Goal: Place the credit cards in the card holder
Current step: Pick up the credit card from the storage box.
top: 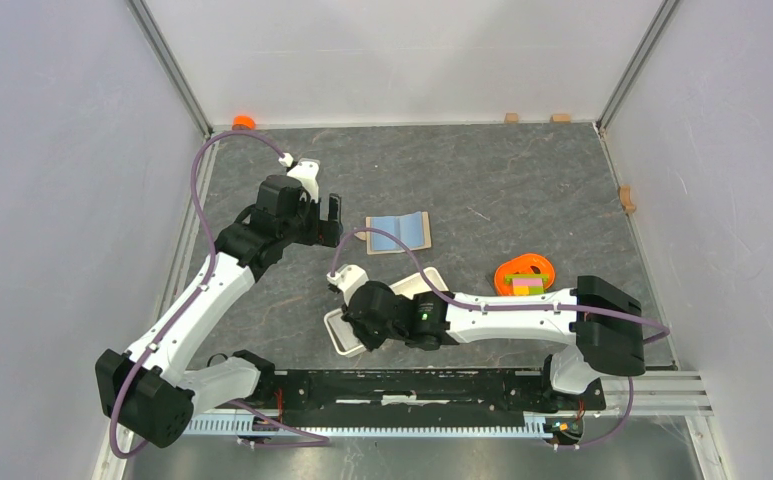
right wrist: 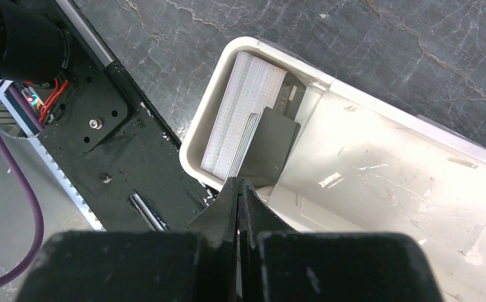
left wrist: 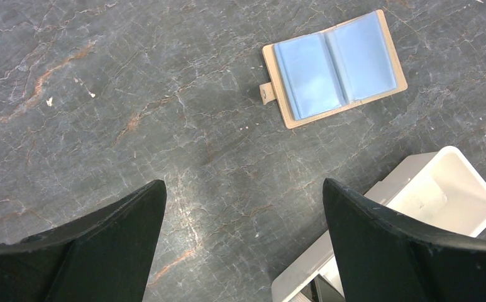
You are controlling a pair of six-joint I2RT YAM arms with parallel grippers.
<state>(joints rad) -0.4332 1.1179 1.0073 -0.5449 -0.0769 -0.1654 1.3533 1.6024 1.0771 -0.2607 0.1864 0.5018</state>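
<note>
In the right wrist view a white tray (right wrist: 378, 107) holds a stack of several credit cards (right wrist: 240, 113) standing on edge at its near end. One dark credit card (right wrist: 271, 148) stands higher than the stack, and its near edge runs into my right gripper (right wrist: 240, 182), which is shut on it. From above, the right gripper (top: 347, 325) is over the near end of the tray (top: 429, 281). The card holder (top: 399, 232), an open tan booklet with blue sleeves, lies flat beyond the tray. My left gripper (left wrist: 243, 182) hangs open over bare table, short of the card holder (left wrist: 334, 69).
An orange bowl of coloured blocks (top: 525, 275) sits to the right of the tray. The black base rail (top: 412, 385) runs along the near edge, close to the tray's near end. Grey walls enclose the table on three sides.
</note>
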